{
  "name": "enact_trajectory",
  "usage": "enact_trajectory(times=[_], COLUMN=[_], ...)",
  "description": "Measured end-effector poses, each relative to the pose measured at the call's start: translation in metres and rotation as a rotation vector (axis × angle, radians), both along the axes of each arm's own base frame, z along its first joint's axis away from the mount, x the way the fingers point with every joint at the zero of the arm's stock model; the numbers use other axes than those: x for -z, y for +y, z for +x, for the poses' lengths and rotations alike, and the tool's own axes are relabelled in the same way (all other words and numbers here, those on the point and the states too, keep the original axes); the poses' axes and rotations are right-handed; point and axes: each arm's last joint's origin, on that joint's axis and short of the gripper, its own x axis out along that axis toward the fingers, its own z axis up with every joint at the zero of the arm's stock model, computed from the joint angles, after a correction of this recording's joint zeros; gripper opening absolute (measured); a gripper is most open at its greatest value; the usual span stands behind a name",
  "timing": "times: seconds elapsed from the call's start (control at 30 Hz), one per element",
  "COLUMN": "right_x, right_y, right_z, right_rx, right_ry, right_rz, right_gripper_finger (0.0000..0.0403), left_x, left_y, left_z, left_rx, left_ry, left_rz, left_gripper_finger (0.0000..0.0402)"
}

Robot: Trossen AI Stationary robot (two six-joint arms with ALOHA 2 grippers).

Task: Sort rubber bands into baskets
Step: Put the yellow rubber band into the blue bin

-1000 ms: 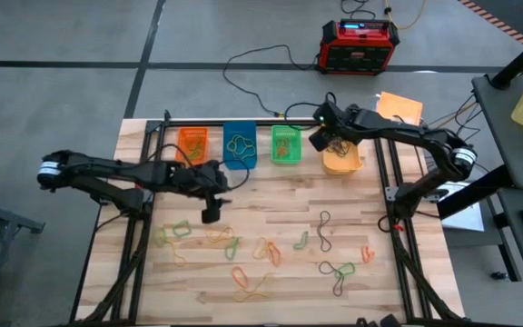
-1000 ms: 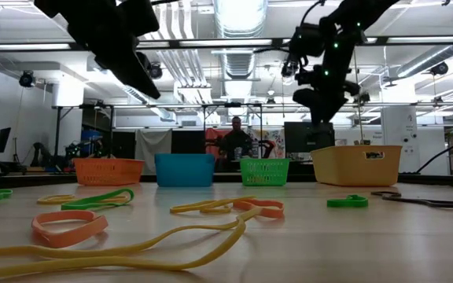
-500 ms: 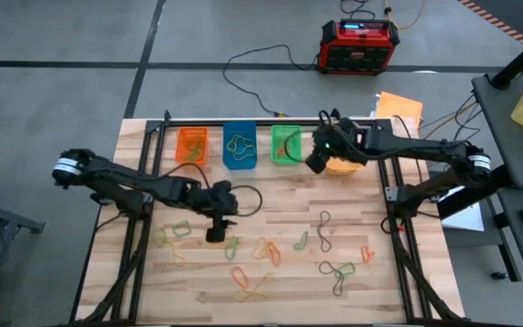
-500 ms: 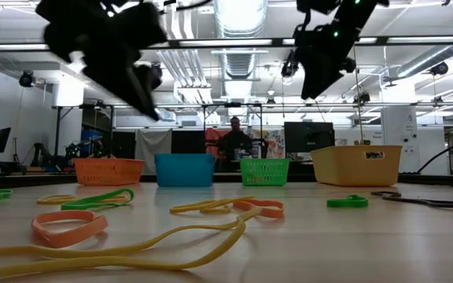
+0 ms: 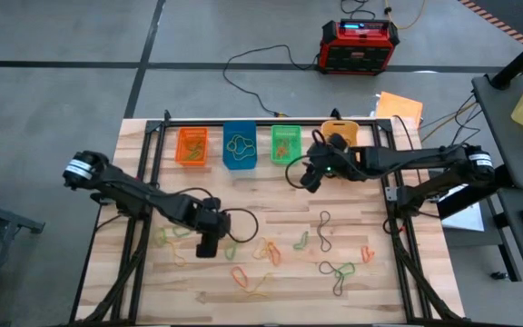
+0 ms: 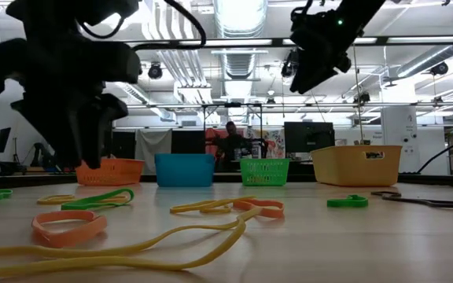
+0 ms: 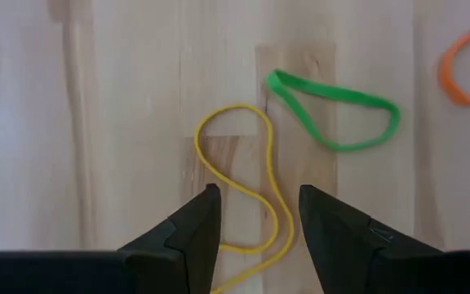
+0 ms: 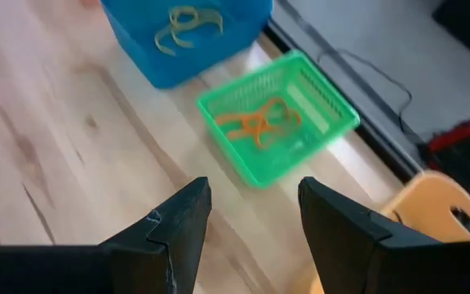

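Since 1 s ago, left gripper (image 5: 207, 245) has been moved from near the orange basket toward the table front, now low over the scattered bands; right gripper (image 5: 310, 178) has been pulled off the yellow-orange rectangular plastic basket (image 5: 341, 133) to a spot in front of the green plastic mesh basket (image 5: 285, 143). L fingers (image 7: 188, 233) are seen spread, nothing pinched, w/ a thin yellow rubber band loop (image 7: 247, 184) lying on the wooden tabletop (image 5: 379, 282) between and just ahead of them; a green rubber band (image 7: 334, 110) lies just beside it, an orange band (image 7: 461, 67) further off. R fingers (image 8: 178, 230) are likewise spread, empty, held above the table. Orange bands (image 8: 255, 122) are noted inside the green basket, pale yellow bands (image 8: 184, 23) inside the blue plastic basket (image 5: 239, 145); the small orange plastic basket (image 5: 192, 145) stands left of the blue one at the table's far edge. Remaining bands (green, orange, yellow, black) are spread over the table's front half. A red-and-black box (image 5: 360, 45) sits on the floor beyond the table.
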Motion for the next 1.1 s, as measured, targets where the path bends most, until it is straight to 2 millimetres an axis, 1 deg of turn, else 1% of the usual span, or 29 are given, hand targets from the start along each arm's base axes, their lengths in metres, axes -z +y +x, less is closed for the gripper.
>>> enact_trajectory(times=[0.2,0.37,0.53,0.67,0.73,0.83,0.87,0.97,1.1], right_x=[0.000,0.002,0.003,0.003,0.004,0.004,0.004,0.005,0.007], right_y=[0.000,0.000,0.000,0.000,0.000,0.000,0.000,0.000,0.000], right_z=[0.002,0.002,0.001,0.002,0.002,0.002,0.001,0.001,0.001], right_rx=[-0.008,-0.008,-0.009,-0.010,-0.010,-0.010,-0.010,-0.008,-0.008], right_ry=[-0.025,-0.022,-0.017,-0.017,-0.016,-0.016,-0.015,-0.013,-0.006], right_rz=[-0.011,-0.011,-0.012,-0.013,-0.013,-0.013,-0.013,-0.011,-0.010], right_gripper_finger=[0.0183,0.0183,0.0183,0.0183,0.0183,0.0183,0.0183,0.0183,0.0183], left_x=[0.012,0.025,0.038,0.044,0.046,0.046,0.046,0.043,0.033], left_y=[-0.003,-0.006,-0.012,-0.017,-0.017,-0.017,-0.017,-0.016,-0.014], left_z=[0.000,0.002,-0.003,-0.003,-0.003,-0.004,-0.004,-0.005,-0.008], left_rx=[-0.013,0.002,0.009,0.006,0.010,0.009,0.008,0.007,0.018], left_ry=[0.030,0.001,0.044,0.046,0.050,0.046,0.044,0.033,-0.004], left_rz=[0.003,-0.007,0.006,0.075,0.079,0.085,0.087,0.090,0.105], left_gripper_finger=[0.0150,0.0150,0.0138,0.0107,0.0078,0.0021,0.0011,0.0006,0.0001])
